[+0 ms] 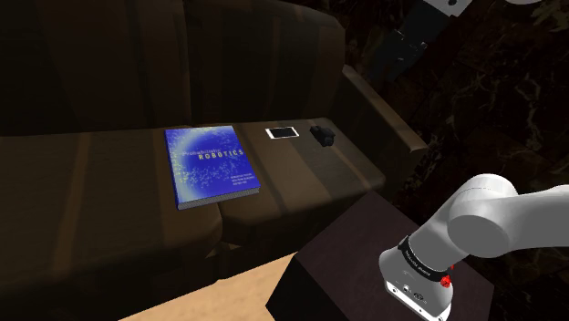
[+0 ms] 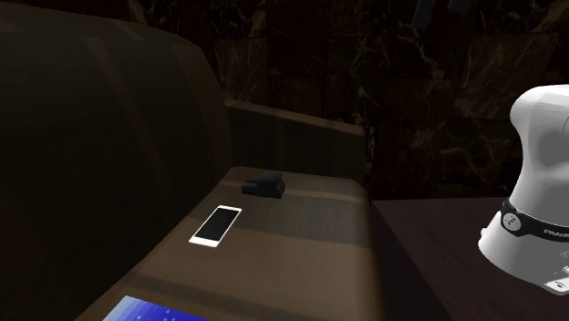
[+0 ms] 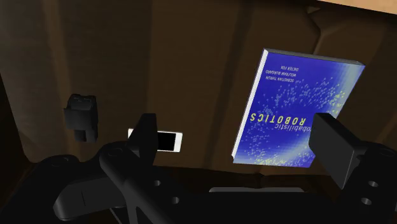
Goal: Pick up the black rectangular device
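The gripper [image 3: 238, 127] hangs wide open and empty above the sofa seat [image 1: 301, 173]. The black device [image 1: 322, 135] lies toward the shoulder view's right, just beside the phone [image 1: 283, 132]. Its outline looks dim, so a skewed descent might clip that phone.

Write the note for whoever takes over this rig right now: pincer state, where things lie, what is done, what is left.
Pincer: open, holding nothing, up above the sofa seat.
Black device: lies on the seat at the armrest end, off to one side of the pincer, not between its fingers.
White phone lies beside the device, apart from it, and the blue book lies beyond the phone.
Done: no grasp yet.
Left: line up over the device, go down, close, lift.
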You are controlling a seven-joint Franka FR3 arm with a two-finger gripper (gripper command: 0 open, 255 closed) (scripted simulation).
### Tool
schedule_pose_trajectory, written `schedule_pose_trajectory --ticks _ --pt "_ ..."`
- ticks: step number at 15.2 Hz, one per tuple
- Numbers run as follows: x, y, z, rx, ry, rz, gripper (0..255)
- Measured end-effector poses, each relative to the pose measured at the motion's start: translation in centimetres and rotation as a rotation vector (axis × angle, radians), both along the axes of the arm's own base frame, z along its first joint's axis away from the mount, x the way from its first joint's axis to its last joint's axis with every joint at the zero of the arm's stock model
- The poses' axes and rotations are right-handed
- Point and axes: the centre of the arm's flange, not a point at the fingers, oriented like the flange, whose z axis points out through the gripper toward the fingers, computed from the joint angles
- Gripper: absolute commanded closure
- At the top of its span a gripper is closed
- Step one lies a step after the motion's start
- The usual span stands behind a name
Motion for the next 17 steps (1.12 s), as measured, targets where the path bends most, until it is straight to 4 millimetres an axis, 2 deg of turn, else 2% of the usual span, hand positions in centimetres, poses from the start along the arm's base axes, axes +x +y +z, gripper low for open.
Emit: schedule_pose_trajectory --ticks 2,4,17 --pt "0.4 -0.4 -0.4 -0.001 0.003 -0.002 0" --pt "1.9 -1.1 -1.6 -0.003 0.011 -0.009 0" --pt "11.6 -9.7 -13.0 -0.018 0.079 -0.062 0"
